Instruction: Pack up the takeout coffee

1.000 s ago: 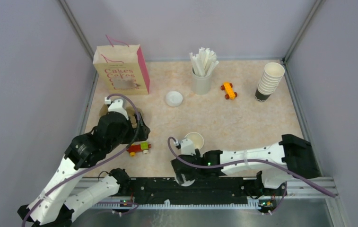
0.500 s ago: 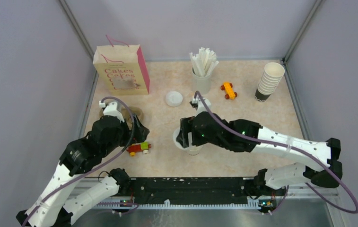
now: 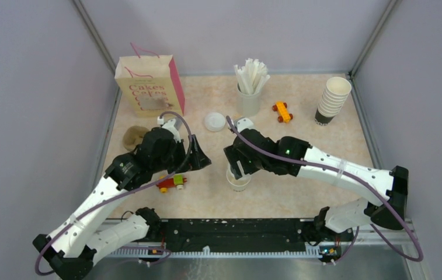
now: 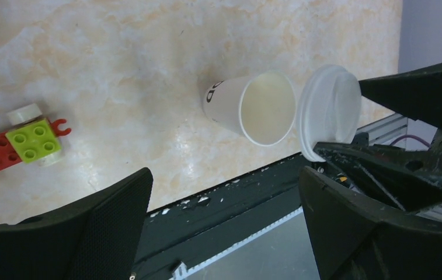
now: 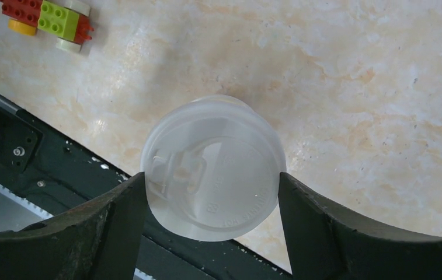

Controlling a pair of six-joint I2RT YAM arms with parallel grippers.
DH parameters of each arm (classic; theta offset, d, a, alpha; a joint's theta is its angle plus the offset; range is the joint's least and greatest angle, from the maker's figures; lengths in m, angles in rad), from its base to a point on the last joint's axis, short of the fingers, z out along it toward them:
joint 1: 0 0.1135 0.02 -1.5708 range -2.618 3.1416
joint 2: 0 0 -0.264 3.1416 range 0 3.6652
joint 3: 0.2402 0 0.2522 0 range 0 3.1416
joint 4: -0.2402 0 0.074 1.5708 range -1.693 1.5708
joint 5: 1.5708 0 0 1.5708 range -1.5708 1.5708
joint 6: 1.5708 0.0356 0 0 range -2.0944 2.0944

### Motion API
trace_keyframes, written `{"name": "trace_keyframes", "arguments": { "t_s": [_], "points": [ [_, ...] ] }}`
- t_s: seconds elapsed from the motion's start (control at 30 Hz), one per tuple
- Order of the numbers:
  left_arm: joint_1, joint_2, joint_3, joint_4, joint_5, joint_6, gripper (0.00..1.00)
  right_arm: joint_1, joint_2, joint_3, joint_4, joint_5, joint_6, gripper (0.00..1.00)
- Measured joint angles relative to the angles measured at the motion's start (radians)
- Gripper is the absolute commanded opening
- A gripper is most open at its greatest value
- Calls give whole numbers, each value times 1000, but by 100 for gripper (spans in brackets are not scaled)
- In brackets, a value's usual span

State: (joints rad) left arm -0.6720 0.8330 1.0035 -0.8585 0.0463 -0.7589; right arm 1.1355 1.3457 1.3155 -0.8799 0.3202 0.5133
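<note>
The white paper cup (image 3: 237,182) stands open-mouthed near the table's front edge; it also shows in the left wrist view (image 4: 252,108). My right gripper (image 3: 239,168) is shut on a flat white lid (image 5: 212,169), pinched by its rim between both fingers (image 5: 119,227). The lid (image 4: 329,111) hangs just above and beside the cup's mouth, not touching it. In the right wrist view the lid hides the cup. My left gripper (image 3: 199,160) is open and empty, left of the cup, its fingers (image 4: 107,221) wide apart.
A second white lid (image 3: 214,121) lies mid-table. A "Cakes" paper bag (image 3: 150,87) stands back left, a brown cup tray (image 3: 135,137) below it. A holder of white sticks (image 3: 249,93), an orange toy (image 3: 282,111), stacked cups (image 3: 332,100) and a red-green brick toy (image 3: 170,183) are around.
My right arm swung from the front edge up and over the cup with the lid. My left arm moved right from the brown tray toward the cup.
</note>
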Motion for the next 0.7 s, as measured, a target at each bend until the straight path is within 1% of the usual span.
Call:
{"name": "trace_keyframes", "arguments": {
  "t_s": [0.07,0.13,0.3,0.4,0.53,0.7],
  "points": [
    [27,22,0,24,47,-5,98,0,0,0,9,-5,-27,75],
    [85,36,-1,47,109,-10,97,0,1,-3,20,-7,-53,76],
    [299,39,-46,105,261,-11,97,0,9,-37,44,-13,-104,76],
    [380,47,-69,115,330,-9,94,0,30,-48,51,-26,-124,76],
    [433,60,-99,142,404,-11,93,0,58,-67,82,-38,-148,77],
    [446,60,-125,159,443,-11,92,-2,89,-80,101,-42,-179,78]
  ]
}}
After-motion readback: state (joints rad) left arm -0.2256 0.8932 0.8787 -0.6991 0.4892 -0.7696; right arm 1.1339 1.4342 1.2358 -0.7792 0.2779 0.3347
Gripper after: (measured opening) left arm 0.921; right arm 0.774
